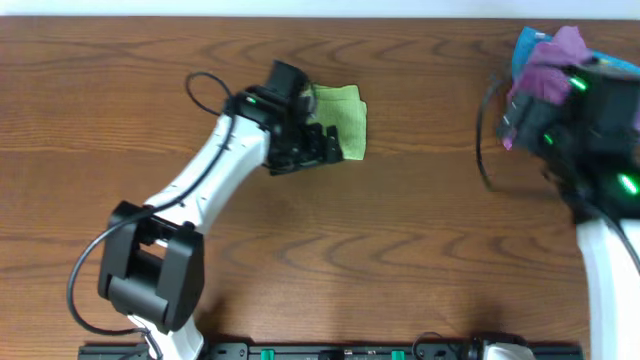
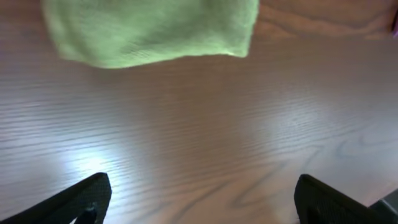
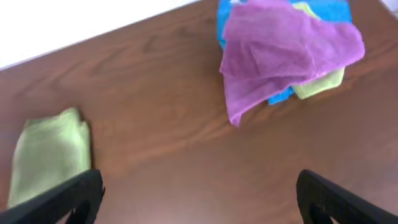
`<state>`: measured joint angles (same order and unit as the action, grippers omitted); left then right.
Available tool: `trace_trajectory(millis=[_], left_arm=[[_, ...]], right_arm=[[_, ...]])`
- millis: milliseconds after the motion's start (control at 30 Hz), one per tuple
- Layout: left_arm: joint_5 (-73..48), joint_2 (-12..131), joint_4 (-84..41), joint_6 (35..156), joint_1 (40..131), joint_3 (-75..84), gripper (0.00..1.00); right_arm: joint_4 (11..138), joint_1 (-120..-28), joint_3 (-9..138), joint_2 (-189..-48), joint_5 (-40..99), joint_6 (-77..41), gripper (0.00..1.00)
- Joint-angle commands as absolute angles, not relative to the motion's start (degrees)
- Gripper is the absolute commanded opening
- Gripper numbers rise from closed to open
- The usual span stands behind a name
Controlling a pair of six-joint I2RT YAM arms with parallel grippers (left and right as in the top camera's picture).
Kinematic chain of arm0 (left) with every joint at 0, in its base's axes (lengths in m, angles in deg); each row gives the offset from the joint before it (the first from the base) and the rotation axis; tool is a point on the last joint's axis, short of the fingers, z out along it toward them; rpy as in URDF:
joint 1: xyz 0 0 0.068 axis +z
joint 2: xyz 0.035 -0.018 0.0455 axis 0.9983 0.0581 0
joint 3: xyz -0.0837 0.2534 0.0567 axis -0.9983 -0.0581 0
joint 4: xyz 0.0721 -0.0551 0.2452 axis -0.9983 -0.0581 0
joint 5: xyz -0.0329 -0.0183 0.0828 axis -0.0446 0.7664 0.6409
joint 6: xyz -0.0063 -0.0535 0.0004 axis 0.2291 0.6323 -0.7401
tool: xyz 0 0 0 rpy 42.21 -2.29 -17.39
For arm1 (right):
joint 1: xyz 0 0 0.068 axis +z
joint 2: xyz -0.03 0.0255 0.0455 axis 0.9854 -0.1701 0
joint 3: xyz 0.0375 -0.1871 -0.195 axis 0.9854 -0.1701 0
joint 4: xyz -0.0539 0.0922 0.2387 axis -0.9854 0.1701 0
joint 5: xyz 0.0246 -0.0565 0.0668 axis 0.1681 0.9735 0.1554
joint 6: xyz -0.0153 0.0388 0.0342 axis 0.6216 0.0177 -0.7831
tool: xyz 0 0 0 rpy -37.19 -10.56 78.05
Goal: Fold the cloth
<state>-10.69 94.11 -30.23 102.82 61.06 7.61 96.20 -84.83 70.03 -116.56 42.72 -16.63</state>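
The lime-green cloth (image 1: 342, 117) lies folded into a small rectangle on the wooden table, just right of my left arm. In the left wrist view it (image 2: 152, 28) lies at the top, left of centre. In the right wrist view it (image 3: 50, 152) lies at the far left. My left gripper (image 2: 199, 199) is open and empty over bare wood, short of the cloth. In the overhead view it (image 1: 305, 145) sits at the cloth's lower left edge. My right gripper (image 3: 199, 196) is open and empty above bare wood at the table's right side.
A pile of cloths lies at the back right corner: a purple cloth (image 3: 283, 50) on top of a blue cloth (image 3: 326, 12) and another yellow-green one (image 3: 320, 84). The pile also shows overhead (image 1: 545, 55). The table's far edge (image 3: 93, 37) is close behind.
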Motion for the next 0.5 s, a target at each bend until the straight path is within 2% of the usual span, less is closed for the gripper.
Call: trace_trajectory(millis=[0, 100, 200, 367, 467], left_arm=[[-7.37, 93.98, -25.14, 112.7, 59.34, 3.15, 0.96], [-6.61, 93.95, -20.09, 120.13, 58.88, -1.88, 0.97], [-6.65, 93.95, -16.22, 123.54, 58.83, -5.55, 1.0], [-6.21, 93.95, -6.6, 130.1, 57.46, -7.47, 1.0], [-1.34, 93.95, 1.07, 131.78, 54.96, -7.47, 0.97]], right_arm=[[103.28, -88.0, 69.9, -107.95, 30.79, -0.35, 0.99], [110.8, -91.38, 69.16, -99.51, 30.81, 4.81, 0.99], [112.2, -92.21, 68.17, -92.74, 30.0, 5.01, 0.99], [118.54, -90.79, 65.09, -85.48, 25.04, 5.14, 0.99], [122.38, -90.29, 61.79, -83.1, 22.0, 5.38, 0.99]])
